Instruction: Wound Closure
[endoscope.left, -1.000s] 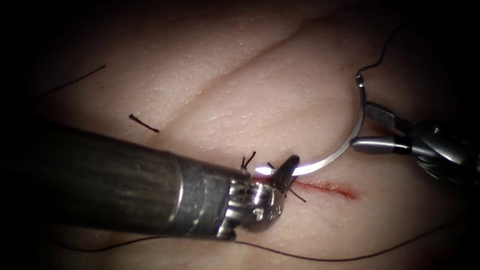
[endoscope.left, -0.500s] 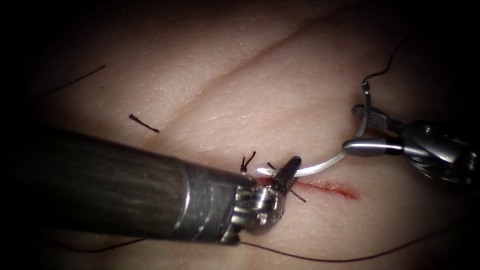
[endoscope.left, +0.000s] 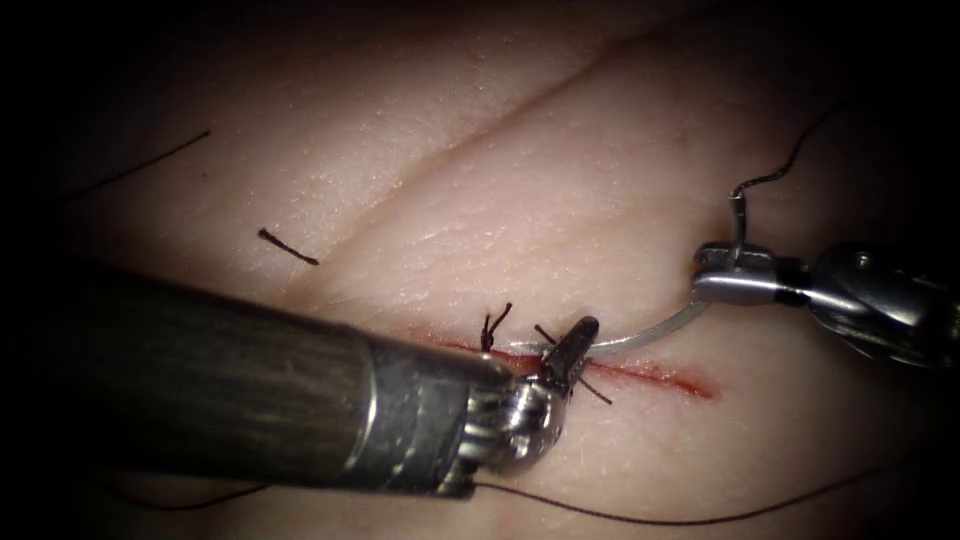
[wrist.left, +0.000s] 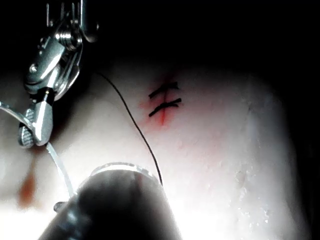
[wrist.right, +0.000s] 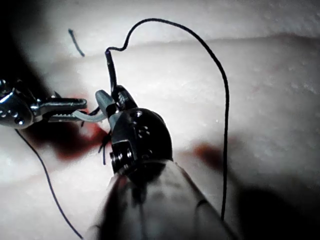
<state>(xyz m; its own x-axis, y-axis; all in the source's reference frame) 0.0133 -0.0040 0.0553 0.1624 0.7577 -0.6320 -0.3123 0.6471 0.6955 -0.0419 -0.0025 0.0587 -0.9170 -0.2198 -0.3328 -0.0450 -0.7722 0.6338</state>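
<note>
Needle (endoscope.left: 650, 335) spans both my tools: right tool (endoscope.left: 735, 278) is clamped near its thread end, left tool (endoscope.left: 570, 352) closed on its tip above the cut (endoscope.left: 660, 376).

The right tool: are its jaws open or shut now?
Shut. In the endoscope view the right tool has both jaws pressed together on the needle near its thread end, right of the cut.

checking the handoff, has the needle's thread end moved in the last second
Yes. In the endoscope view the needle has tipped down: its thread end, held by the right tool, now sits nearer the cut, while the left tool grips its tip.
</note>
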